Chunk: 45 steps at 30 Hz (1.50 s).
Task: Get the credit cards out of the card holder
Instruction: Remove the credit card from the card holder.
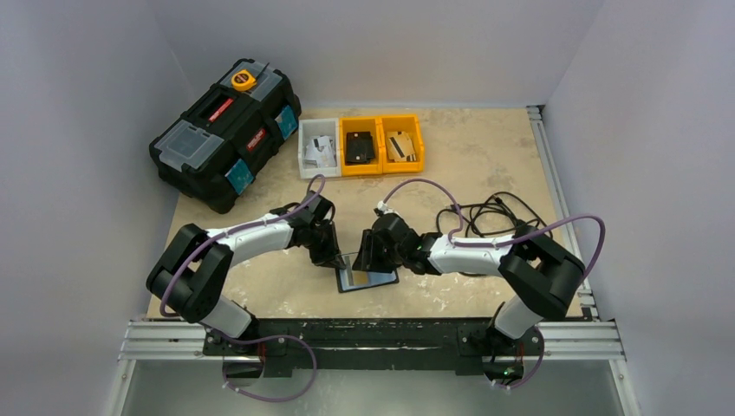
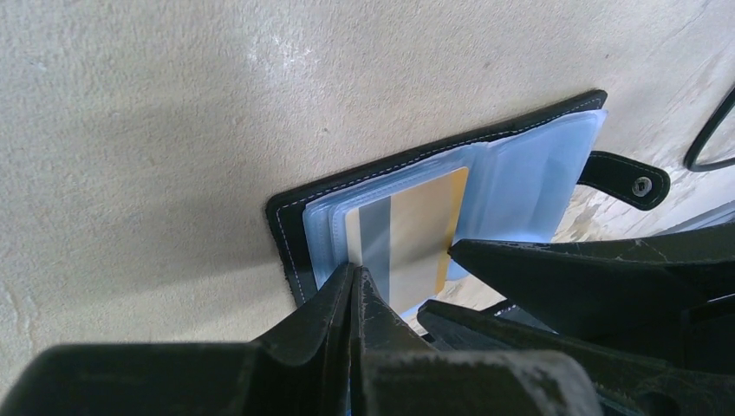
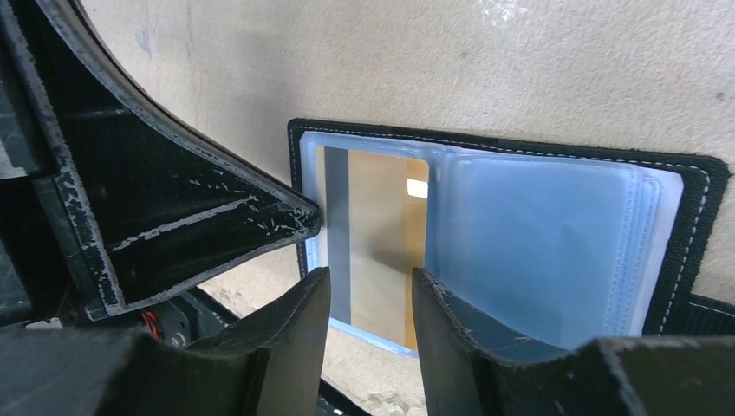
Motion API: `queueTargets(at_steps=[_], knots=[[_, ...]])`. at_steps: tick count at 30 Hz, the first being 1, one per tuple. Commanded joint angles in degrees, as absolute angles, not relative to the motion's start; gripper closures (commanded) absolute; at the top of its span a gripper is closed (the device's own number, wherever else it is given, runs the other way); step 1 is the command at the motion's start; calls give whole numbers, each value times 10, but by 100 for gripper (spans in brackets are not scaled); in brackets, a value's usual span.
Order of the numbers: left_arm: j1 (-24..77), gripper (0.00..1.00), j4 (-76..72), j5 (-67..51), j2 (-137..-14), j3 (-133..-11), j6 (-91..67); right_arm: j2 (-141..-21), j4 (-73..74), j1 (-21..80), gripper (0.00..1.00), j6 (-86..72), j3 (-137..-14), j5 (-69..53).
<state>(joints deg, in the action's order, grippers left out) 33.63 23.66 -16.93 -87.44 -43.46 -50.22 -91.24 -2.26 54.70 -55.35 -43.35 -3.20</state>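
Two arms reach inward to the card holder [image 1: 368, 279], lying open on the counter [image 1: 485, 165] just beyond the bases. The left end effector [image 2: 355, 276] is pressed together, tips at the edge of a tan credit card [image 2: 420, 230] sleeved in the holder's left half; actual pinch unclear. The right end effector [image 3: 371, 286] is spread, fingers straddling that card. Far side: row of bins [image 1: 361, 171], black toolbox [image 1: 221, 139] far left.
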Motion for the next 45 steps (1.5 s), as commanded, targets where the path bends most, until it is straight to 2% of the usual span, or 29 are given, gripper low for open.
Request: queueTargets(at_steps=[1,12,20,31,36,45], knots=[[340,100,240,-138,-889,-423,-503,-895,-17,541,60,-558,-419,-19],[343,100,239,-144,-888,-427,-501,-903,-57,535,60,-555,-403,-50],[389,100,237,-152,-915,-458,-508,-931,-112,535,61,-570,-391,-96],[397,100,247,-131,-942,-461,-514,-915,-242,486,63,-610,-295,-162],[396,100,241,-135,-947,-457,-513,-941,-349,461,69,-647,-254,-217],[396,100,238,-140,-945,-456,-508,-987,-458,451,82,-689,-225,-243]])
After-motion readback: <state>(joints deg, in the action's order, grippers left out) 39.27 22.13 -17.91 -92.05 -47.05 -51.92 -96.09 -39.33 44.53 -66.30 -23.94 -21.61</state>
